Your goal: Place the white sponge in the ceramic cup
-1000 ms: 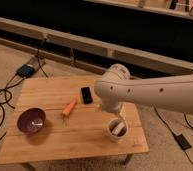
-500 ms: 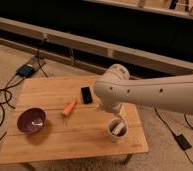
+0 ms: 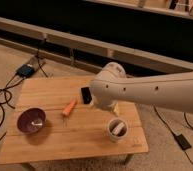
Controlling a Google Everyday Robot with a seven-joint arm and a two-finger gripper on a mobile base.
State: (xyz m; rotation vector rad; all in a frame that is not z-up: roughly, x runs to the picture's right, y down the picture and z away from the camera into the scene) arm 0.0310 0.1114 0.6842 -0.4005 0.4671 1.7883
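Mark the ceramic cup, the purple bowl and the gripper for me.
ceramic cup (image 3: 115,137), camera view, front outer wall.
purple bowl (image 3: 24,123), camera view, bare inner wall.
gripper, camera view: hidden behind the arm (image 3: 110,87), point on its round joint housing, over the table.

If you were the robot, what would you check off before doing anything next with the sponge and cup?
1. Ceramic cup upright on the wooden table: ok.
2. White piece, likely the white sponge, inside the cup: ok, it seems.
3. Gripper location: cannot tell; the arm hides it, above the table near the cup.
4. Gripper free of the sponge: cannot tell.
5. Purple bowl, carrot and black phone lie apart from the cup: ok.
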